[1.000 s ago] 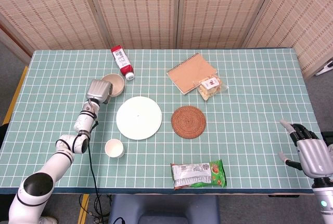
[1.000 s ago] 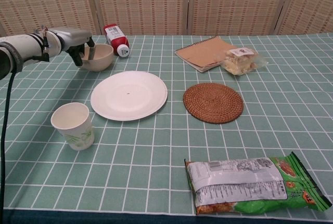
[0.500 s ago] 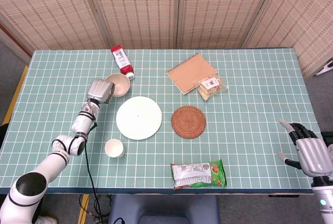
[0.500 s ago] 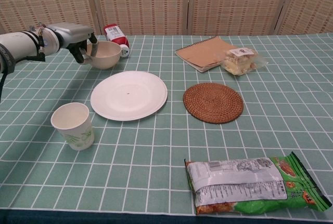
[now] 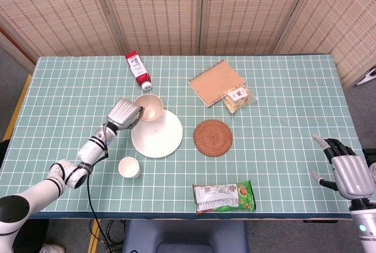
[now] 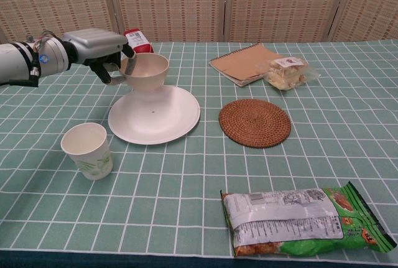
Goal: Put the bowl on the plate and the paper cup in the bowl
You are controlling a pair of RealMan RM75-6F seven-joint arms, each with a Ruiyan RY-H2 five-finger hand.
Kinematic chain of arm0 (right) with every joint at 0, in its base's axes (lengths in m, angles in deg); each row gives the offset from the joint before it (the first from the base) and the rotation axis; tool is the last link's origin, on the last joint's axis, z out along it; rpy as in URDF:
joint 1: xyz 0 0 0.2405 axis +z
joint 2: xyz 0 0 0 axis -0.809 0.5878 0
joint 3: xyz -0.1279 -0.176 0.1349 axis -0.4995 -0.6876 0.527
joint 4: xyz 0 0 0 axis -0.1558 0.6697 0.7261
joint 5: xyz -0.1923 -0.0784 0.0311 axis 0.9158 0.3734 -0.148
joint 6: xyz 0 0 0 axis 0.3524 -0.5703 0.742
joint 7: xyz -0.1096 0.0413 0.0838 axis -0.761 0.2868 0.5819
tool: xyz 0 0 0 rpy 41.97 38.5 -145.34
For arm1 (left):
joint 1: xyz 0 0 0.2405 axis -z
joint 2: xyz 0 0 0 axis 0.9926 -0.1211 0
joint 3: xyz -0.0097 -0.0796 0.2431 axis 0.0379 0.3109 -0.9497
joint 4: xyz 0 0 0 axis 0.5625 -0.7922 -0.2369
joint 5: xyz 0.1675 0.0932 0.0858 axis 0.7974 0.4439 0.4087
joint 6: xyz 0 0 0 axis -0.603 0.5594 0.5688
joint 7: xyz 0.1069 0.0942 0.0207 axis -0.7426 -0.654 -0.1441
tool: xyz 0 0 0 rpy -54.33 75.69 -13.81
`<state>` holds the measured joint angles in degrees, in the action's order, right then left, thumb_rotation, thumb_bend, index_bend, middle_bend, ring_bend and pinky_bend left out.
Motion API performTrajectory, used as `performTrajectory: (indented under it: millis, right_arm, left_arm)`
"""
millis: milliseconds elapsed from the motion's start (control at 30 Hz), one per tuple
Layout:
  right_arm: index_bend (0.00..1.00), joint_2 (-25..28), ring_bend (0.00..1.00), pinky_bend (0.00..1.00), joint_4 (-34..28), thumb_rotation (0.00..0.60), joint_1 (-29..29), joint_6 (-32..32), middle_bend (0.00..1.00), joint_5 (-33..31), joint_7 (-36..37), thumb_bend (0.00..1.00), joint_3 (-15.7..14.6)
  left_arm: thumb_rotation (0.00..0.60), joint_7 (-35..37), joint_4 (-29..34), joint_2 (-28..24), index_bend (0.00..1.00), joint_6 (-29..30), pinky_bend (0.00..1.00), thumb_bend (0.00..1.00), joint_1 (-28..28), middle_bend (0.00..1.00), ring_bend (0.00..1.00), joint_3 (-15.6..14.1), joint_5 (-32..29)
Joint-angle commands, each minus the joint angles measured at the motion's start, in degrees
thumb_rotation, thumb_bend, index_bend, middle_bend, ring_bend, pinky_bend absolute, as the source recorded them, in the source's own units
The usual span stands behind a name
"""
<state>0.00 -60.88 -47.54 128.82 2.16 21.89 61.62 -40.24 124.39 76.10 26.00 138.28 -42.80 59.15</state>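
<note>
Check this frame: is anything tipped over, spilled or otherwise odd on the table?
Only the red-and-white bottle lies on its side near the far edge; nothing has spilled from it. The left hand holds the cream bowl upright over the white plate's far rim. The white paper cup stands upright.

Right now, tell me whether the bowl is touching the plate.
Apart. The chest view shows the bowl, held by the left hand, lifted above the plate's far edge with a gap beneath its base.

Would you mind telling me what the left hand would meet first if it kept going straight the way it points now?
Probably the plate: the left hand, holding the bowl, points toward its far rim. Whether the bowl clears it is uncertain; the paper cup lies off that line.
</note>
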Motion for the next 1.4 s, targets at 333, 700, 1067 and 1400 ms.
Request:
performTrajectory:
  millis: [333, 700, 1067, 1400]
  right_arm:
    - [0.12, 0.01, 0.16, 0.30, 0.14, 0.600, -0.30, 0.42, 0.24, 0.04, 0.26, 0.21, -0.13]
    - [0.12, -0.19, 0.16, 0.30, 0.81, 0.600, -0.53, 0.68, 0.24, -0.02, 1.12, 0.21, -0.15]
    - [0.12, -0.32, 0.16, 0.30, 1.20, 0.600, -0.60, 0.83, 0.24, 0.19, 1.62, 0.22, -0.19]
    - [0.12, -0.69, 0.16, 0.30, 1.42, 0.600, -0.27, 0.32, 0.24, 0.15, 1.56, 0.23, -0.13]
  left_arm:
    - [0.600, -2.76, 8.24, -2.10, 0.59, 1.86, 0.96, 0.44, -0.54, 0.97, 0.91, -4.27, 4.73]
    - [0.600, -7.20, 13.09, -5.39, 0.19, -2.05, 0.92, 0.40, -0.72, 0.69, 0.65, -3.93, 1.42]
    - [0.600, -13.45, 22.06, -11.22, 0.02, -0.40, 0.83, 0.38, -3.80, 0.41, 0.47, -2.39, -3.90]
    - [0.600, -7.35, 27.81, -18.76, 0.07, 2.81, 0.52, 0.27, -7.24, 0.34, 0.34, -2.58, -3.01]
